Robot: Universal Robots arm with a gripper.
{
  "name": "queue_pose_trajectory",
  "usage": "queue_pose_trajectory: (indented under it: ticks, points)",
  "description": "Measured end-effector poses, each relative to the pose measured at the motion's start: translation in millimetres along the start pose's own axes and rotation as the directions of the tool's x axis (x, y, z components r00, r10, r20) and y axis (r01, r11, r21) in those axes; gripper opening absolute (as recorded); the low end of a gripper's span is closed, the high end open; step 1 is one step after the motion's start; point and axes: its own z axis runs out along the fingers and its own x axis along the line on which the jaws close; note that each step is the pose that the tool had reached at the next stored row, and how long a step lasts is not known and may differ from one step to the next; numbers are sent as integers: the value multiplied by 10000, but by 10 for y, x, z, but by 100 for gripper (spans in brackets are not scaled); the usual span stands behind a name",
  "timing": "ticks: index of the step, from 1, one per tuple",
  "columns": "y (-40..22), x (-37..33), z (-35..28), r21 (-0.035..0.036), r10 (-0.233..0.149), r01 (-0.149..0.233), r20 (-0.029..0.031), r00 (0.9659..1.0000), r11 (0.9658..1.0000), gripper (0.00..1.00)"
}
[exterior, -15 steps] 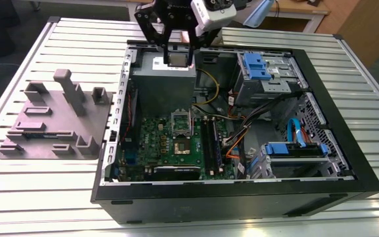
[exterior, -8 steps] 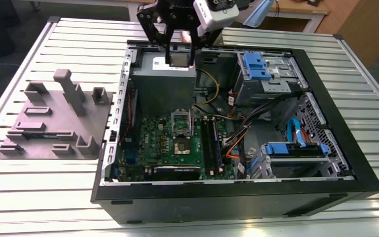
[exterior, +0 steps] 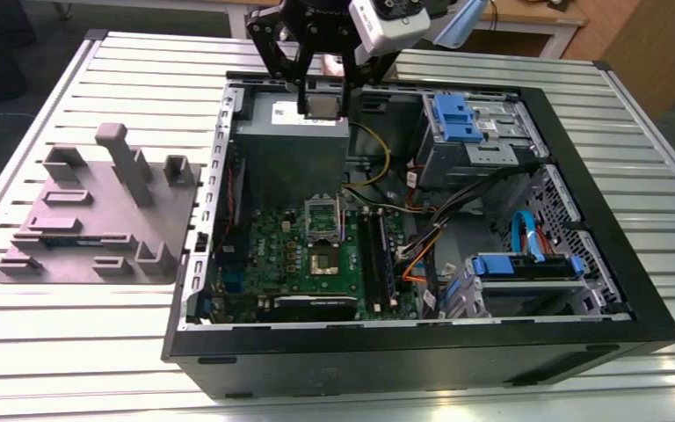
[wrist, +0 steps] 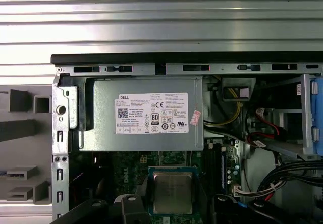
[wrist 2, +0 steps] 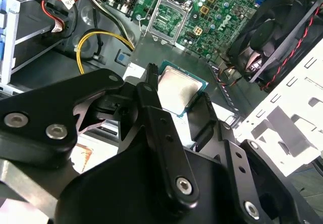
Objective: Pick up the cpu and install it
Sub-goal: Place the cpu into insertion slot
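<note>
Ribbed aluminium table [exterior: 80, 352] bearing one open black computer case [exterior: 431, 352]. One black two-fingered gripper [exterior: 321, 104] clamps one flat silver-topped square cpu [exterior: 320, 108] by its edges, above one grey white-labelled metal box [exterior: 291, 154]. One green motherboard [exterior: 279, 255] lies just beside that box, and one grey moulded plastic tray [exterior: 80, 229] stands well apart from it. The carry likely calls for a level chip, squared to its seat.

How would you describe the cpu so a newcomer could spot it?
Find the open black computer case. Near its grey labelled power supply box, the black end effector grips the cpu: a small flat square with a silver-grey metal top, unlike the green motherboard.
</note>
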Motion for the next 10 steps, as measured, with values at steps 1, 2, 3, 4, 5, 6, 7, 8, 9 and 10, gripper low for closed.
queue_pose_trajectory:
  ticks: [1,2,3,4,5,6,7,8,9,10]
  points:
    - [0,-4,0,0,0,0,0,10000,10000,47]
    - [0,-8,0,0,0,0,0,10000,10000,47]
    - [1,-12,0,0,0,0,0,10000,10000,47]
    - [1,-16,0,0,0,0,0,10000,10000,47]
    - [1,-19,0,0,0,0,0,10000,10000,47]
    - [1,-24,0,1,0,0,0,10000,10000,47]
    - [1,-27,0,0,0,0,0,10000,10000,47]
    - [1,-31,0,0,0,0,0,10000,10000,47]
    - [1,-35,0,0,0,0,0,10000,10000,47]
    - [1,-39,0,0,0,0,0,10000,10000,47]
